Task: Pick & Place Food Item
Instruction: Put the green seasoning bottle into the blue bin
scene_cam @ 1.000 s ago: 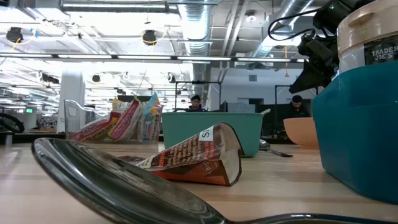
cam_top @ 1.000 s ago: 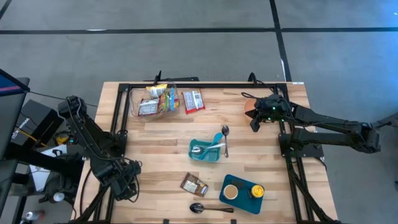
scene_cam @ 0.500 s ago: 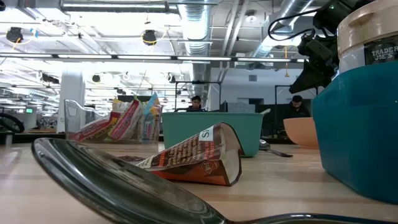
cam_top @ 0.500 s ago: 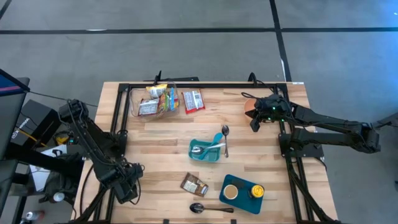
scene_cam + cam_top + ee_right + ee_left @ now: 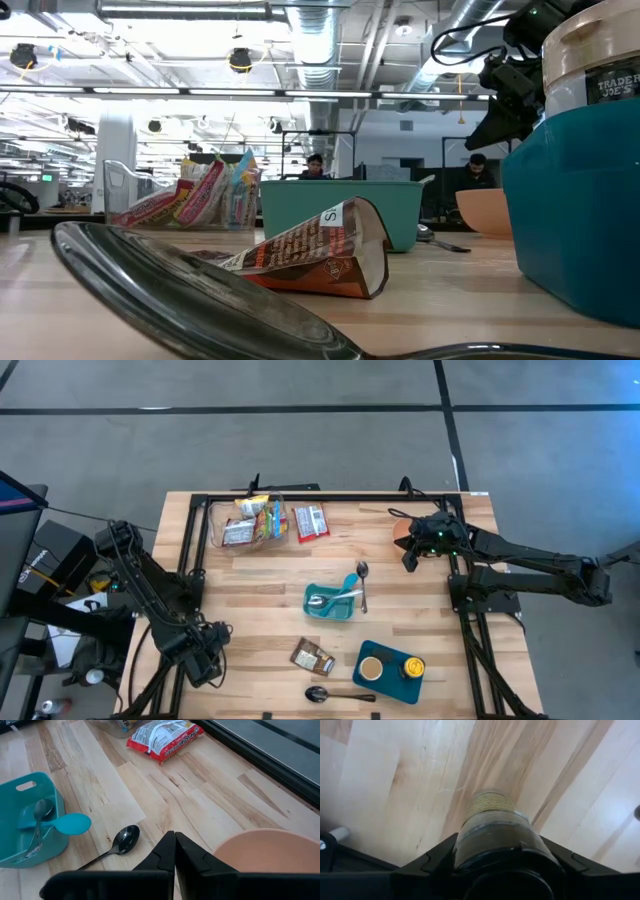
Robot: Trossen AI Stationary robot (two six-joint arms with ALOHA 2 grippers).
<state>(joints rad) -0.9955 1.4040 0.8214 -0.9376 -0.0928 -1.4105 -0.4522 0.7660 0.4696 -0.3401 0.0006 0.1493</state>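
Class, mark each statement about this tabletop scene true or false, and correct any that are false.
1. A red snack packet lies flat on the table beside the clear container of snacks. True.
2. The teal bin is empty. False: it holds a metal spoon and a teal utensil.
3. The right end effector is closed, next to the peach bowl. True.
4. The brown snack packet sits inside the teal tray. False: it lies on the bare wood beside the tray.
5. The left end effector hovers over the clear container. False: it is at the table's near left edge, far from the container.
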